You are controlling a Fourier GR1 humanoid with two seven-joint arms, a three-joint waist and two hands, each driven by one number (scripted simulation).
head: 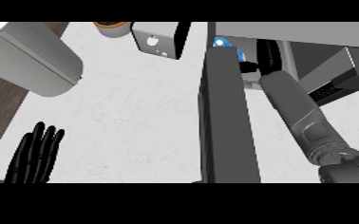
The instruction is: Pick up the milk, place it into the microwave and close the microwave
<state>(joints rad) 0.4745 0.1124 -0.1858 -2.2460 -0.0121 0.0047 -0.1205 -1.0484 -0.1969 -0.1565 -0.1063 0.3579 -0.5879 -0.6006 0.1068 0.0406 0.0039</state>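
**Right hand up at the microwave's mouth beside the milk, door wide open**

The microwave (280, 28) sits at the far right of the white bench (140, 114). Its door (226, 123) stands open, a dark slab running from the near edge of the view towards the far side, between the middle of the bench and the right arm.

The milk (223, 42) shows only as a blue and white patch at the far end of the door, at the opening of the microwave. The door hides most of it, so I cannot tell whether it stands inside the cavity or just at its edge.

The right forearm (298, 109) comes in from the near right corner and slants up to the far side. The right hand (268, 52) lies just right of the milk, close against it. The door and the arm cover so much of this hand that I cannot tell whether it grips the milk or is open.

The left hand (32, 159) rests at the near left, open, fingers straight and pointing up, holding nothing and well apart from the microwave.

At the far left lies a large rounded grey body (38, 59). A silver box-shaped appliance (155, 39) stands at the far middle, and left of it a small cup with a brown top (111, 27) sits at the far edge.
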